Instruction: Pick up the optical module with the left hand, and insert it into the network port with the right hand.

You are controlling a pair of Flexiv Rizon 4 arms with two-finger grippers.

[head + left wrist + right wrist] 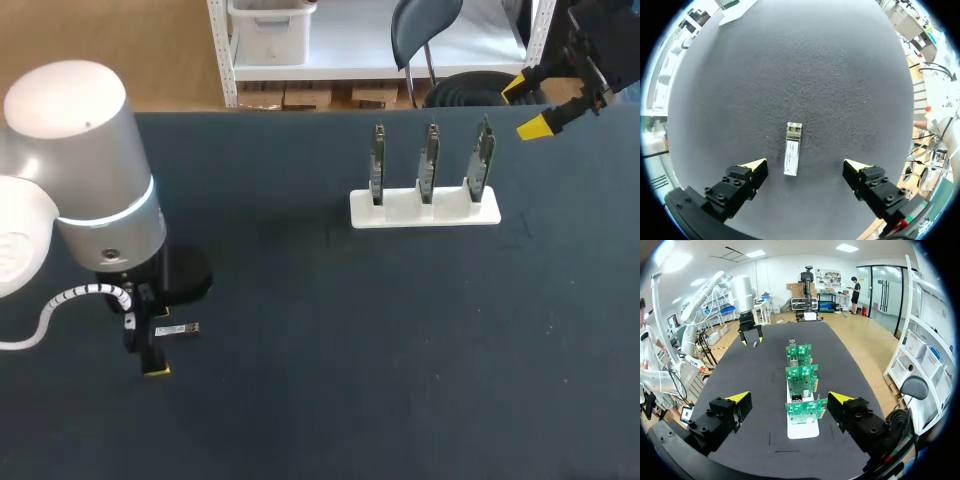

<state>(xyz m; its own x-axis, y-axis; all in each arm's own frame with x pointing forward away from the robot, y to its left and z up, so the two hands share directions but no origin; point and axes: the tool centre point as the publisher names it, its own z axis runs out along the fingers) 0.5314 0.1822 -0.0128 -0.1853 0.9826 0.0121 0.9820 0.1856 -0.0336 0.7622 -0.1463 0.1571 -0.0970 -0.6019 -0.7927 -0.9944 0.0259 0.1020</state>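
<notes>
Optical module (pixel 792 149) lies on table between open left gripper (pixel 805 169) fingers.

bright, even overhead light with soft shadows.

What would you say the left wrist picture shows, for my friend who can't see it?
A small silver optical module lies flat on the dark table, its near end between the left arm's two open, yellow-tipped fingers, touching neither. A corner of a white stand shows at the table's far end.
</notes>
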